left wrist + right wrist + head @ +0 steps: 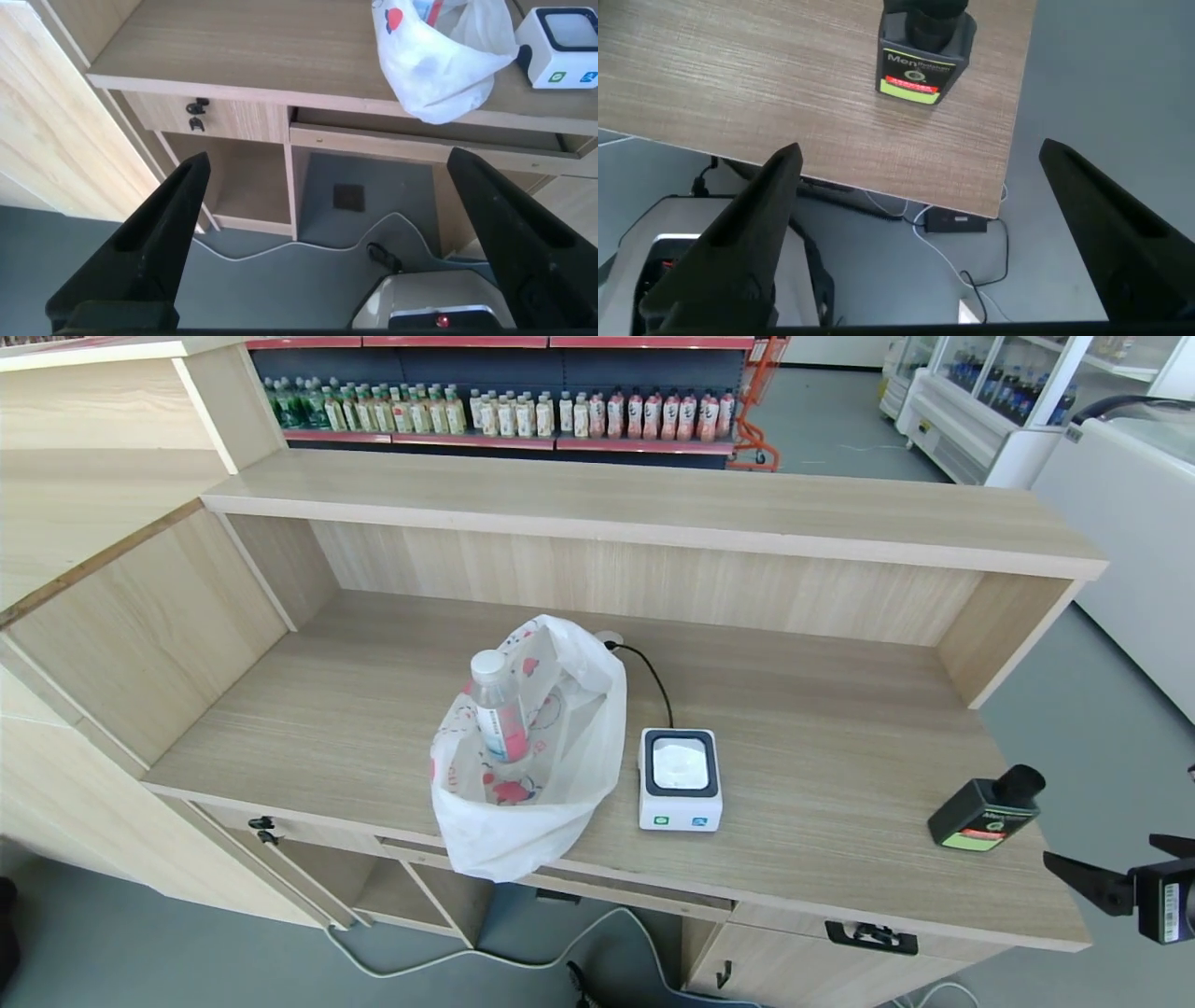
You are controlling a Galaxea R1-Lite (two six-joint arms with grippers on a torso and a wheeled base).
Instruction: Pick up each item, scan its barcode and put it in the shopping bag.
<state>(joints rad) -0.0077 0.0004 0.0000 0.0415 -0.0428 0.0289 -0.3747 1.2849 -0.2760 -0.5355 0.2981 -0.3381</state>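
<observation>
A white shopping bag [551,793] [434,65] stands open at the counter's front edge, with a clear water bottle [495,709] upright inside it. To its right sits a white barcode scanner [680,775] [561,47], window facing up. A black bottle with a red and green label [980,812] [924,47] stands near the counter's front right corner. My right gripper [1098,848] [922,147] hangs open just off that corner, a short way from the black bottle. My left gripper [329,157] is open and empty, raised in front of the counter, left of the bag.
The wooden counter [822,737] has a raised back shelf [653,504] and a side wall on the left. A black cable [653,677] runs from the scanner to the back. Drawers with black handles [870,936] and open cubbies lie under the front edge.
</observation>
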